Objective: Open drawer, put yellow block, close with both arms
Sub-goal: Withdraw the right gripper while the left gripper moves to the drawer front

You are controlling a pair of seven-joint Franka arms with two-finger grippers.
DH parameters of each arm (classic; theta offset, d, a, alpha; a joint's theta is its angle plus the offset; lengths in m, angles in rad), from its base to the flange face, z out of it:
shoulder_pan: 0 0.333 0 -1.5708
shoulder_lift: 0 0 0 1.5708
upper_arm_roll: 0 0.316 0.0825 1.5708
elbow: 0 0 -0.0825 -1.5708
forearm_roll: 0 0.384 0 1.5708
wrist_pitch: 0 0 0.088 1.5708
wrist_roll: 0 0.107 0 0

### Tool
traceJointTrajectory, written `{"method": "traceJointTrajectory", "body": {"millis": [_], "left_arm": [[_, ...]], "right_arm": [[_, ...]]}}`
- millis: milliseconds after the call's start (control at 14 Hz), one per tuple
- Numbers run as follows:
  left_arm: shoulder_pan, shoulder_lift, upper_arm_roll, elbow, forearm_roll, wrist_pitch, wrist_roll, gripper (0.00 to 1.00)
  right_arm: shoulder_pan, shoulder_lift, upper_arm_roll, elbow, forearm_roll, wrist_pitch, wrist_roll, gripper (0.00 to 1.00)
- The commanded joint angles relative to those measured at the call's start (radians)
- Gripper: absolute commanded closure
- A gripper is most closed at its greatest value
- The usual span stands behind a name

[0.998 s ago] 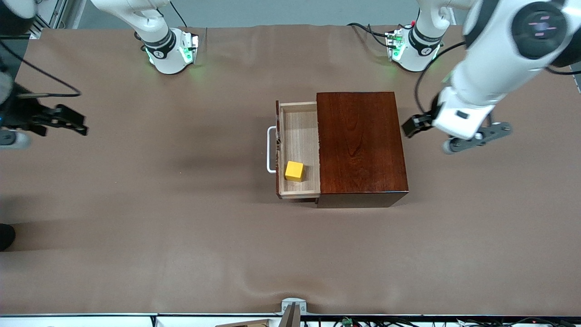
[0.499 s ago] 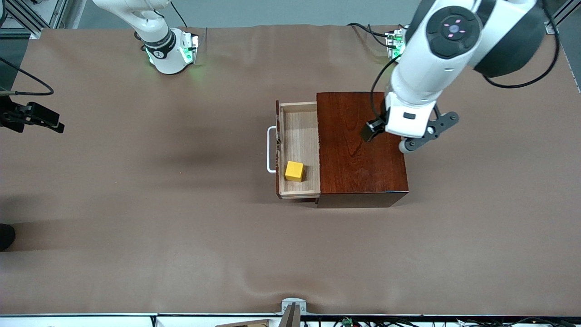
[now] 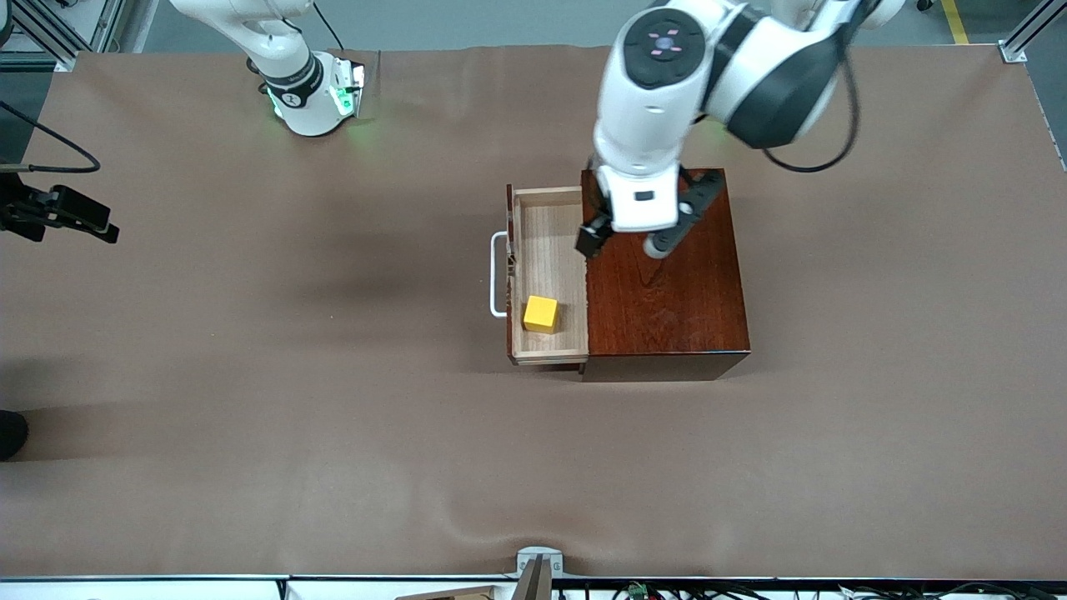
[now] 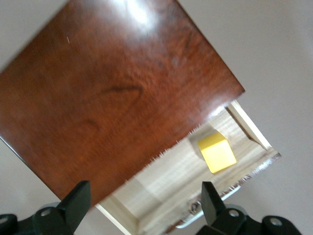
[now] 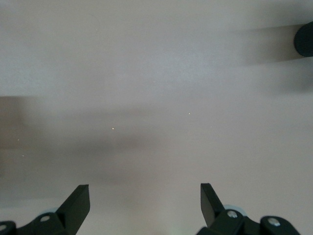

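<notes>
the left arm [image 3: 667, 100] hides part of the box's [image 3: 667, 300] top edge.

Bright yellow block [image 3: 540, 314], pale-wood drawer [image 3: 550, 250], glossy reddish-brown box [image 3: 663, 267], brown table [image 3: 250, 375].

A high front camera faces both robot bases across the brown table [image 3: 250, 375], taking in most of its top. The left wrist camera looks steeply down from close above the wooden box [image 4: 107, 93] and open drawer [image 4: 195, 186], a patch the front view also covers, with the yellow block [image 4: 216, 152] in both. The right wrist camera points at bare table [image 5: 156, 98] near the right arm's end.
</notes>
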Motion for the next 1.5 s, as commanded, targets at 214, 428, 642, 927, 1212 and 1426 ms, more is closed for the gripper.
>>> {"method": "traceJointTrajectory", "body": {"millis": [214,428,642,927,1212,1426], "left_arm": [[-0.082,0.121,0.011,0.09,-0.013,0.082,-0.308,0.0],[-0.125,0.164,0.017,0.123,-0.013,0.117,-0.495,0.0],[-0.145,0.19,0.018,0.126,-0.012,0.192,-0.687,0.0],[-0.166,0.269,0.02,0.17,-0.012,0.32,-0.861,0.0],[-0.191,0.325,0.041,0.192,-0.009,0.462,-0.855,0.0],[-0.208,0.336,0.066,0.192,-0.007,0.531,-0.852,0.0]], "right_arm": [[-0.015,-0.034,0.016,-0.036,-0.016,0.015,0.016,0.0],[-0.015,-0.032,0.018,-0.034,-0.016,0.015,0.015,0.0],[-0.017,-0.026,0.015,-0.029,-0.003,0.017,0.015,0.0],[-0.015,-0.025,0.016,-0.029,-0.003,0.014,0.015,0.0],[-0.013,-0.023,0.016,-0.028,-0.002,0.017,0.015,0.0],[-0.013,-0.023,0.016,-0.028,-0.002,0.017,0.015,0.0]]}}
